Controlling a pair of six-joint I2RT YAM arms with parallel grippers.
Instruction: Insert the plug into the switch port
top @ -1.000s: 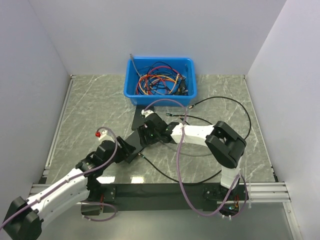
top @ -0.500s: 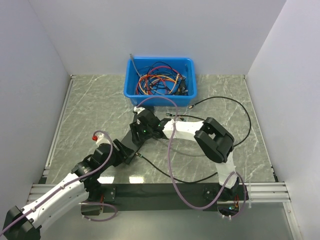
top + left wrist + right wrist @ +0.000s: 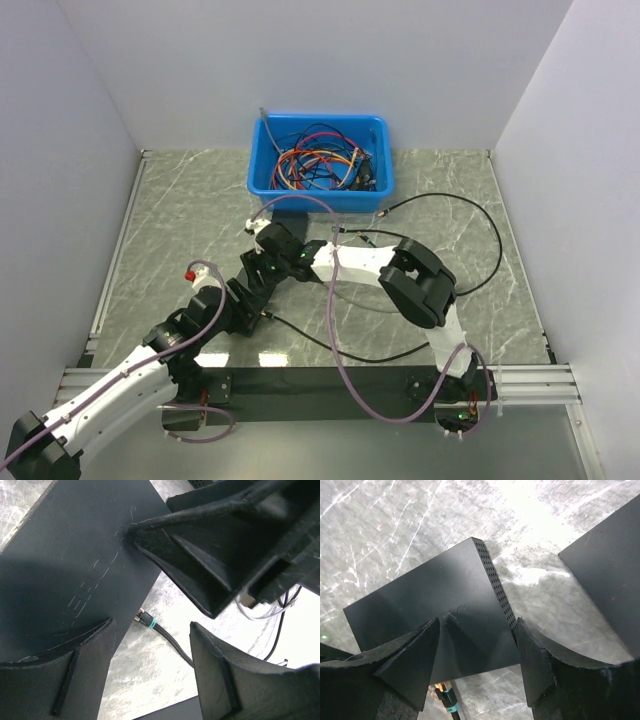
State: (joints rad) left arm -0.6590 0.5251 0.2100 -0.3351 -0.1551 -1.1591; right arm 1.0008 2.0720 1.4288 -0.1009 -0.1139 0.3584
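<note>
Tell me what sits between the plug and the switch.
Nothing visible does. The plug lies on the table, its tip at the edge of the switch. The left gripper and right gripper frame them with jaws open, not in between. No port shows.

switch (image 3: 435,610) ports: out of sight in every view | plug (image 3: 445,696): just above right wrist view's bottom edge

left gripper (image 3: 151,630): held spread wide | switch (image 3: 75,555): overlapped by one finger | plug (image 3: 146,620): teal-banded, seen at switch edge
</note>
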